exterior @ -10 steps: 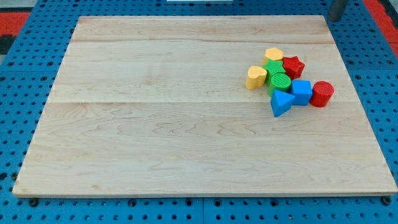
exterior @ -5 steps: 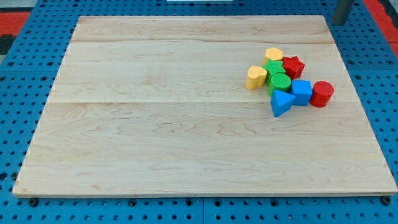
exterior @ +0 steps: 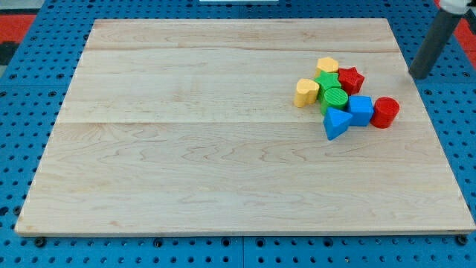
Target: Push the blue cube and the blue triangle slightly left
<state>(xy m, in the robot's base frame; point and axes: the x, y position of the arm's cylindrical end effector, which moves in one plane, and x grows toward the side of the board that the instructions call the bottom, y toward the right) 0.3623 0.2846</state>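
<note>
The blue cube (exterior: pixel 361 110) and the blue triangle (exterior: pixel 336 123) lie side by side at the right of the wooden board (exterior: pixel 186 149), the triangle to the cube's lower left. A red cylinder (exterior: pixel 385 112) touches the cube's right side. My tip (exterior: pixel 416 75) is at the board's right edge, above and to the right of the red cylinder, apart from all blocks.
Packed above the blue blocks are a green cylinder (exterior: pixel 335 97), a green block (exterior: pixel 326 81), a red star-like block (exterior: pixel 350 79), a yellow block (exterior: pixel 326 65) and a yellow heart (exterior: pixel 306 92). Blue pegboard surrounds the board.
My rod has moved down and right from the view's top right corner to the board's right edge, closer to the cluster. No block has moved.
</note>
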